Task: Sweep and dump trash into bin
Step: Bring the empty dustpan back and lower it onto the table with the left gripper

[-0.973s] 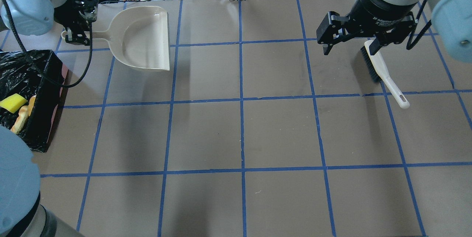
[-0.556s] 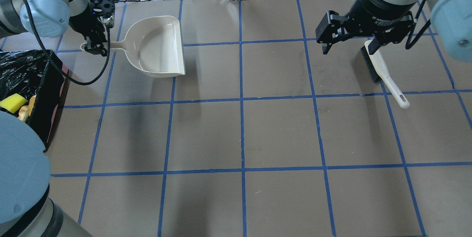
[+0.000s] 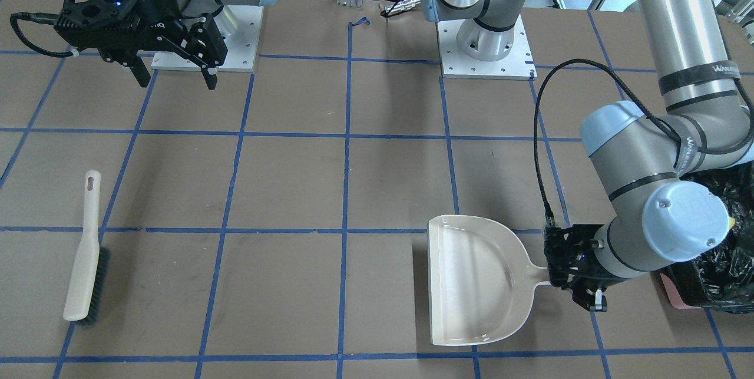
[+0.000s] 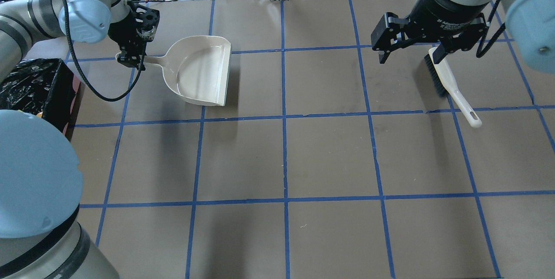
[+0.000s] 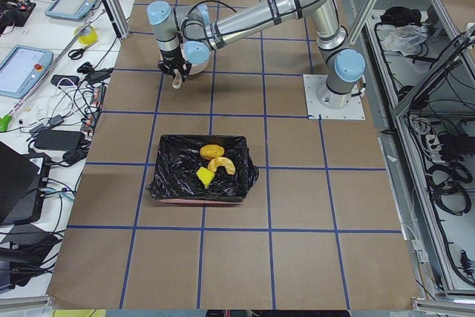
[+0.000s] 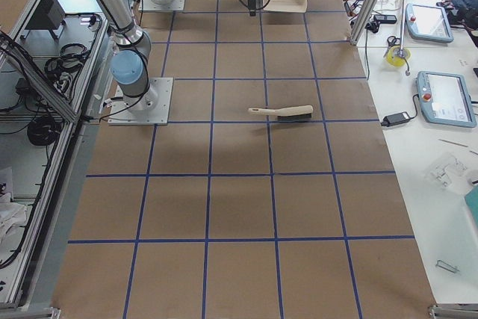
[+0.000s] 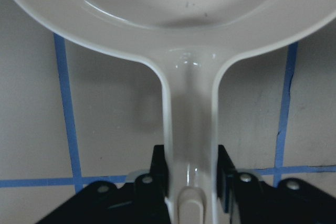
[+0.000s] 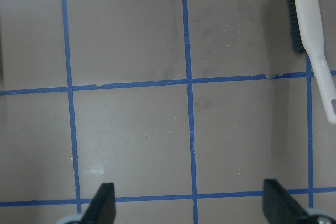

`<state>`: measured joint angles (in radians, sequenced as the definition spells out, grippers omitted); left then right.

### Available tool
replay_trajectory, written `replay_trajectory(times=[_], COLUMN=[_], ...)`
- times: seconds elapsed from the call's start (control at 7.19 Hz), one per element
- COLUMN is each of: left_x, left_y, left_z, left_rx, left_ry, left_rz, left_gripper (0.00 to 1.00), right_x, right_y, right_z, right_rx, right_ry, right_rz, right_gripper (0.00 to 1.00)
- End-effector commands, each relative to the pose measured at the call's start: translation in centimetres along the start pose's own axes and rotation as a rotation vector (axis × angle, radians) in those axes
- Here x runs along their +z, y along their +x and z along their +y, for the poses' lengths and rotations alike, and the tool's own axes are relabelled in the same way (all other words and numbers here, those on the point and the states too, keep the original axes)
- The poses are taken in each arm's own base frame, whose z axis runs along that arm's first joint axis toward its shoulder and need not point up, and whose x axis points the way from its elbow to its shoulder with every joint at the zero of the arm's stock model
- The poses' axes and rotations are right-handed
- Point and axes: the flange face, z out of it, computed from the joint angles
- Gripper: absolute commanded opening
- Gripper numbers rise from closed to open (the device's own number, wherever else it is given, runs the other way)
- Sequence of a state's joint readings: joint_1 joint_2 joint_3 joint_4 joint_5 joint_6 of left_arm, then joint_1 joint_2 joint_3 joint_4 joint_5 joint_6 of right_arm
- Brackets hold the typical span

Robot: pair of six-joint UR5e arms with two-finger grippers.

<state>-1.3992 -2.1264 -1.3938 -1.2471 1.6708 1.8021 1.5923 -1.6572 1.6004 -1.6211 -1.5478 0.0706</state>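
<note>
Lying at the 9 o'clock edge of the overhead view, the bin [image 4: 60, 92] shows only a black-lined corner and a sliver of pink side; the left arm's pale blue elbow hides the rest. From the camera at the robot's left, its long axis runs from 9 to 3 o'clock. The trash sits inside on the crinkled bag: the golden-brown oval [image 5: 211, 152] towards 12, the croissant-like bread [image 5: 223, 165] curled just beside it, and the yellow sponge wedge [image 5: 204, 177] towards 7, all close together.

The left claw [image 4: 132, 58] is clamped narrow on the handle of the beige dustpan [image 4: 201, 73]. In the overhead view the handle points to 9 o'clock and the mouth to 3. Whether the pan's base touches the worktop [image 4: 329, 153] I cannot tell. The left wrist camera cuts the pan off at the top.

The right claw [image 4: 410, 55] hangs spread wide with nothing between its fingers. Below it lies the brush [image 4: 451, 86], running from 11 to 5 o'clock with the handle end at 5. One finger covers its bristle end.

Brown paper gridded with blue tape covers the worktop. Cables and power bricks crowd the 12 o'clock edge, beside an aluminium post. White side benches carry touch-screen pendants.
</note>
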Motion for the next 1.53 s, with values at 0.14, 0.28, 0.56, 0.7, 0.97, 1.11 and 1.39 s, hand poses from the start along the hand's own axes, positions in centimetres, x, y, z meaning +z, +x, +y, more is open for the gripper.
replay_trajectory(times=[0.14,0.28,0.56,0.7,0.97,1.11,1.39], left_x=[1.4,1.6,2.0,2.0,2.4,2.3,2.0], left_y=[-0.6,-0.6,-0.8,-0.9,-0.9,-0.9,-0.9], left_z=[-0.4,-0.4,-0.4,-0.4,-0.7,-0.9,-0.9], left_rx=[0.025,0.022,0.011,0.005,0.007,0.007,0.003], left_ry=[-0.032,-0.03,-0.028,-0.028,-0.022,-0.022,-0.023], left_rz=[0.021,0.022,0.023,0.018,0.024,0.022,0.018], left_gripper=[0.0,0.0,0.0,0.09,0.35,0.56,0.69], right_x=[0.1,-0.1,0.0,-0.1,-0.1,0.0,0.0], right_y=[0.0,0.0,0.0,0.0,0.0,0.0,0.0], right_z=[0.0,0.0,0.0,0.0,0.0,0.0,0.0], right_rx=[0.0,0.0,0.001,0.001,0.001,0.003,0.003], right_ry=[-0.001,0.002,0.0,0.002,0.002,0.0,0.0], right_rz=[0.0,-0.002,-0.002,-0.002,-0.002,-0.002,-0.002], right_gripper=[1.0,1.0,1.0,1.0,1.0,1.0,1.0])
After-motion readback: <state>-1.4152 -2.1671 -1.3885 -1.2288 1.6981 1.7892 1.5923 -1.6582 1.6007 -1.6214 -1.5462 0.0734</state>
